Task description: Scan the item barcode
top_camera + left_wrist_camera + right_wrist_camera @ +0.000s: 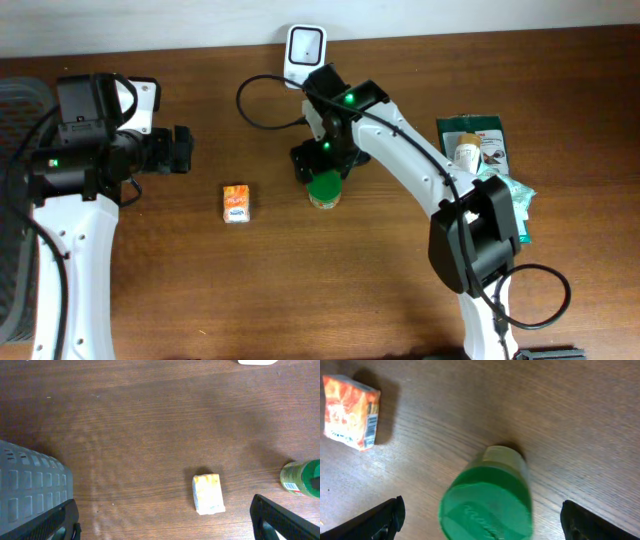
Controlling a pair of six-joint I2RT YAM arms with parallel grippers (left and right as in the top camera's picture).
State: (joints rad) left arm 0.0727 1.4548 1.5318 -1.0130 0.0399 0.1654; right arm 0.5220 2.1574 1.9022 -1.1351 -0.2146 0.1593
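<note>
the right gripper [322,165] hangs over the green-lidded jar [324,189], jaws wide open and gripping nothing. the jar stands upright mid-table, nearer than the scanner [305,46]. the left gripper [183,150], also open, is left of a small orange box [236,202].

A green-lidded jar [324,188] stands upright near the white scanner [304,48], apart from it, while a small orange carton [236,202] lies flat beside the jar, a barcode on its edge.
</note>
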